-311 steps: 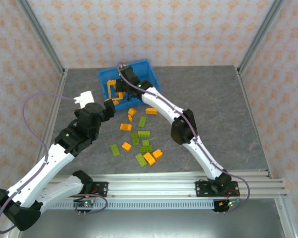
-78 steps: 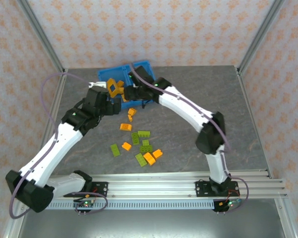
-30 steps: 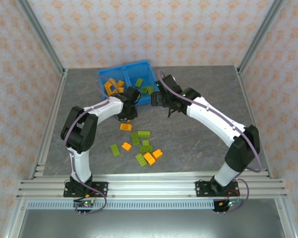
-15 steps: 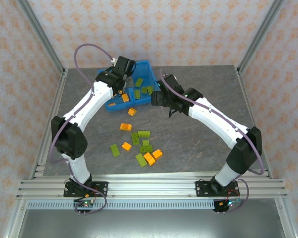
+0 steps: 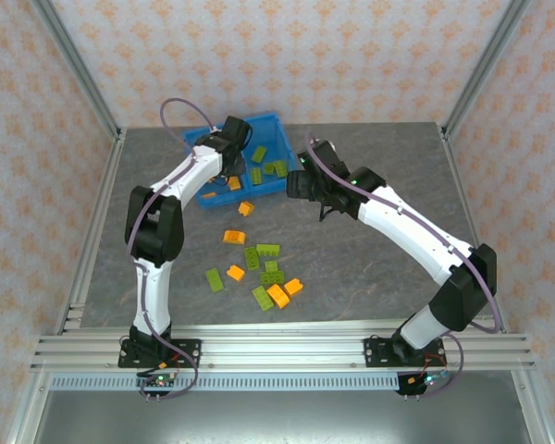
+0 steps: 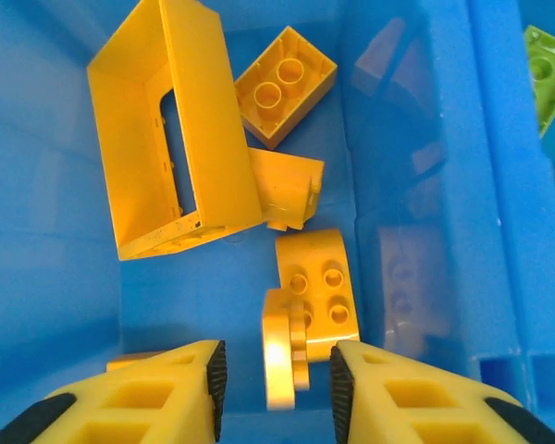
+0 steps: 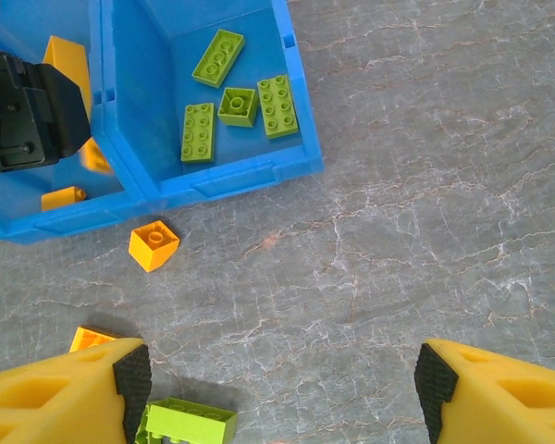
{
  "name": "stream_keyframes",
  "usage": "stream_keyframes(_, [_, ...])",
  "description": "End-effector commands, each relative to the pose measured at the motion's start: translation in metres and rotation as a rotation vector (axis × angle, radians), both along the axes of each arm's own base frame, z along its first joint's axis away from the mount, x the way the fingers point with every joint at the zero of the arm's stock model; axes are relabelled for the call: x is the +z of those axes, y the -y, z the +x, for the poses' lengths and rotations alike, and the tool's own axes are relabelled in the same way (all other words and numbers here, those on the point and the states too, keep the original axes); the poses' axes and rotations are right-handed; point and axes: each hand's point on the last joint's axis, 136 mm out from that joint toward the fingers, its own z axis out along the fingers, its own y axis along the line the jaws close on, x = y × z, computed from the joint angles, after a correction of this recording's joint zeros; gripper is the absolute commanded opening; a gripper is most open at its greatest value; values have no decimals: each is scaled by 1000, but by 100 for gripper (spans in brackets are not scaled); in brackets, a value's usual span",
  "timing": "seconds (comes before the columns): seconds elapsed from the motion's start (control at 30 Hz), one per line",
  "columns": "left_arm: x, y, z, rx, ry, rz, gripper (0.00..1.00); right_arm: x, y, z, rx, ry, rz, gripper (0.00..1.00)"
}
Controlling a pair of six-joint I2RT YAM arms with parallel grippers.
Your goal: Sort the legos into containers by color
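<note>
Left gripper [image 6: 276, 372] hung over the left compartment [image 6: 65, 203] of the blue bin [image 5: 192, 141]. Its jaws stood a little apart, with a gap showing on both sides of the orange piece [image 6: 282, 351] between them. The piece was blurred, so it was prob. loose, not pinched.

Right gripper [image 7: 277, 388] was spread wide over the table [image 7: 425, 185] w/ nothing between its fingers.

To do this drop well, I'd say:
- Let the jaws open fully before lifting, so the piece can't cling to a pad.
- Keep them over bare floor, off the middle wall [image 6: 490, 185]. The right compartment [image 7: 250, 37] held 4 green bricks [image 7: 279, 104], and a bounce over would spoil the sort.
- Then go straight up, clear of the tall orange frame [image 6: 171, 129] nearby.

The piece showed its thin edge to the wrist cam. Its long axis ran along the fingers, away from the cam and toward the 2x2 brick [image 6: 319, 291] lying just beyond it. A round knob seemed to stick out toward the right finger.

About 11 legos [image 5: 259, 268] lay loose on the table, 1 orange brick [image 7: 154, 244] just outside the bin wall.
</note>
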Motion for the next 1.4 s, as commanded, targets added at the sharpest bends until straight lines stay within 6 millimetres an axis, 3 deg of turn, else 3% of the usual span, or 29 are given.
stream_keyframes(0.0, [38,-4,-3,8,74,-24,44,3,11,-3,-32,6,-14,77])
stream_keyframes(0.23, [81,-5,-22,-20,151,-87,48,0,5,0,-23,-2,-10,77])
stream_keyframes(0.4, [91,32,-55,-189,204,-286,49,-2,4,3,-22,-2,-17,77])
stream_keyframes(0.53, [62,62,-85,-355,140,-277,56,-6,0,5,-11,-11,-19,77])
stream_keyframes(0.67, [23,72,-100,-432,59,-166,62,-8,-5,7,7,-20,-22,77])
stream_keyframes(0.77, [-1,67,-96,-413,24,-124,63,-9,-6,6,16,-26,-22,80])
stream_keyframes(0.87, [-17,63,-90,-408,7,-75,63,-9,-4,2,18,-21,-12,100])
stream_keyframes(1.17, [-43,62,-71,-456,9,11,66,-6,0,-3,24,-6,0,99])
stream_keyframes(1.37, [-54,63,-70,-471,0,22,65,-5,0,-3,22,-7,0,99])
